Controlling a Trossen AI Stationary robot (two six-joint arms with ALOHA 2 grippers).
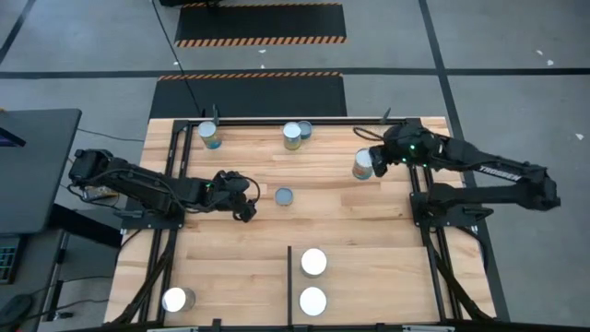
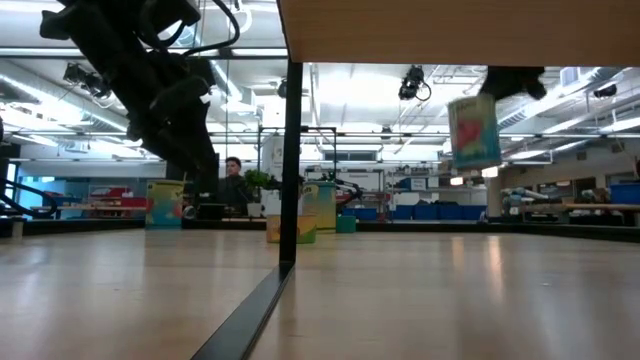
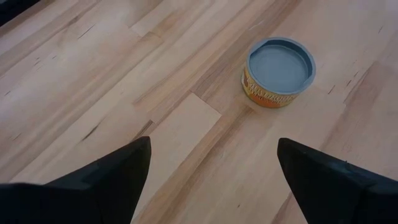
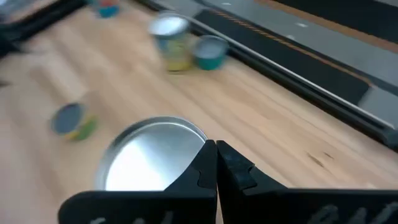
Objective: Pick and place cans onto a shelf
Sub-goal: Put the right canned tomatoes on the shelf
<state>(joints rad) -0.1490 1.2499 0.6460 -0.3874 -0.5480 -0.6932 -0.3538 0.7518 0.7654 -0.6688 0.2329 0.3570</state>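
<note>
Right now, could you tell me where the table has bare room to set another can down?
Bare wood lies between the divider bar and the corner can. The far edge is crowded: cans and, lifted, the right gripper's can.

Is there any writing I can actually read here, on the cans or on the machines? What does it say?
"TROSSEN": white lettering on the right arm, small but just legible in the high view.
Short blue-topped can: orange label with print along its side, too blurred to read.
Raised can in the low view: colourful label, text unreadable.
Other cans: too small to read.
</note>
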